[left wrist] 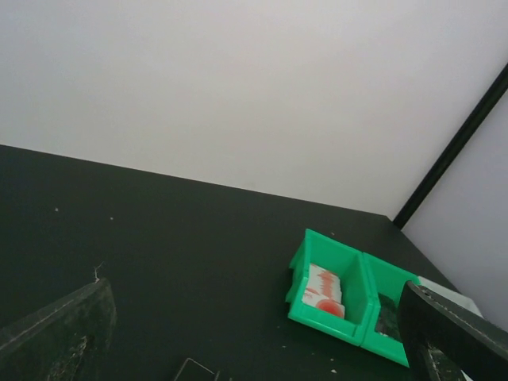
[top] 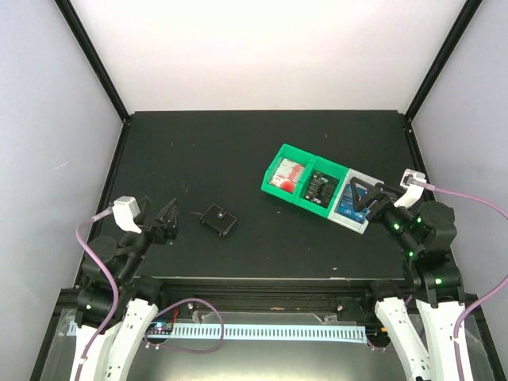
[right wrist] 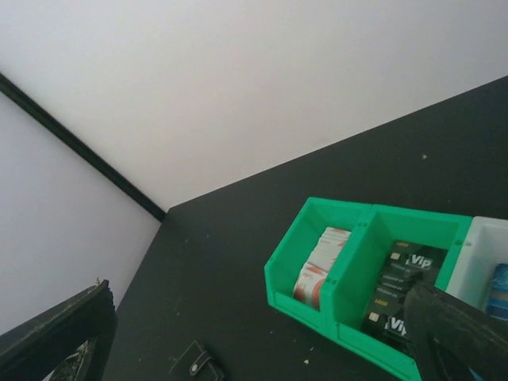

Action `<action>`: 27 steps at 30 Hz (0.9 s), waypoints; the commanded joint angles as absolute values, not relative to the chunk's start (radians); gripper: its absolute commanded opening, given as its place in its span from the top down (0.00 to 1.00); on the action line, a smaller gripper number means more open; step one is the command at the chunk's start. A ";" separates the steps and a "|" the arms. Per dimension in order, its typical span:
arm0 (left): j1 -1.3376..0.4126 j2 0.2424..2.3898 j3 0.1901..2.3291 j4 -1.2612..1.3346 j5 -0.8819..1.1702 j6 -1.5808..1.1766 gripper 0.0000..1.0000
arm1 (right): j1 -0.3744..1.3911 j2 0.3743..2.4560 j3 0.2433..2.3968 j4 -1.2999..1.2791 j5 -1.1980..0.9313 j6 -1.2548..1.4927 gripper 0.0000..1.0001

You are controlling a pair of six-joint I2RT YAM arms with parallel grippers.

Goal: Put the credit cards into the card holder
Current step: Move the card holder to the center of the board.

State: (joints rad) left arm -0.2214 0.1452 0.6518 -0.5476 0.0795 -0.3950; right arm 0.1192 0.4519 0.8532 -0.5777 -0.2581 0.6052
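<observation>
The black card holder (top: pixel 218 220) lies shut on the dark table, its snap tab showing in the right wrist view (right wrist: pixel 198 365). Credit cards stand in three joined bins: red-and-white cards (top: pixel 287 175) (right wrist: pixel 317 266) (left wrist: pixel 325 290), black cards (top: pixel 321 185) (right wrist: pixel 401 290), and blue cards (top: pixel 348 205) (right wrist: pixel 498 290). My left gripper (top: pixel 167 222) (left wrist: pixel 255 317) hovers open just left of the card holder, holding nothing. Over the blue cards' bin, my right gripper (top: pixel 359 198) (right wrist: pixel 262 317) is open and empty too.
Two green bins (top: pixel 278 163) and a white bin (top: pixel 359 225) sit in a slanted row at the right of the table. White walls and black frame posts (top: pixel 95 55) close in the table's back and sides.
</observation>
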 commanded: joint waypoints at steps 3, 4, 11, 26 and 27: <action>-0.200 0.113 0.605 -0.476 0.196 -0.473 0.01 | 0.094 0.503 0.816 -0.548 -0.458 0.568 0.00; -0.199 0.112 0.590 -0.466 0.204 -0.482 0.01 | 0.091 0.518 0.806 -0.537 -0.490 0.562 0.00; -0.195 0.148 0.452 -0.333 0.313 -0.609 0.01 | 0.092 0.645 0.683 -0.364 -0.674 0.593 0.00; -0.193 0.860 0.419 -0.229 0.318 -0.795 0.08 | 0.491 1.047 0.590 -0.141 -0.458 0.665 0.08; -0.193 0.896 0.418 -0.206 0.327 -0.809 0.11 | 0.507 1.077 0.603 -0.138 -0.445 0.662 0.09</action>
